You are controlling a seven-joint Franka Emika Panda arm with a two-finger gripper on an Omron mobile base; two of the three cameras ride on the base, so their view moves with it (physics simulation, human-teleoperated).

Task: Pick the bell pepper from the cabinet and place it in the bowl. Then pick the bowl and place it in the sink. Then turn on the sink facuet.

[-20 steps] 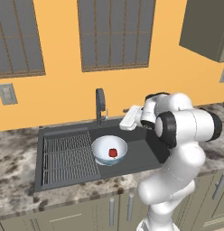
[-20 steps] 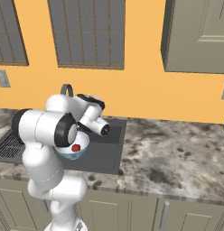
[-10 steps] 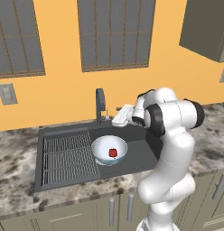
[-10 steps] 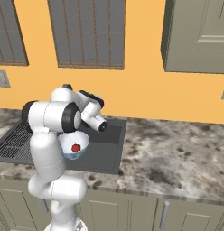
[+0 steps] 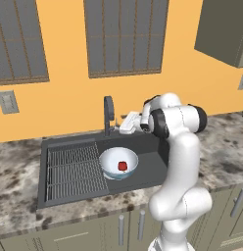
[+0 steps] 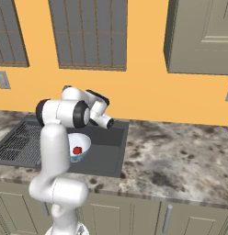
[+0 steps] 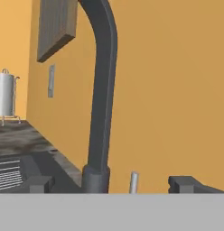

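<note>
Faucet [image 7: 102, 90] stands just ahead of the wide-open pincer [image 7: 116, 182], its small pale lever [image 7: 133, 182] between the tips. Lever looks stiff, thin, probably slippery; push it sideways near the top.

The sink [image 5: 153, 164] and bowl [image 5: 118, 163] are seen from the front by both base views, while the faucet [image 7: 101, 94] is faced closely by the hand view.

even flat rendered light, sharp, soft shadows, no glare
</note>
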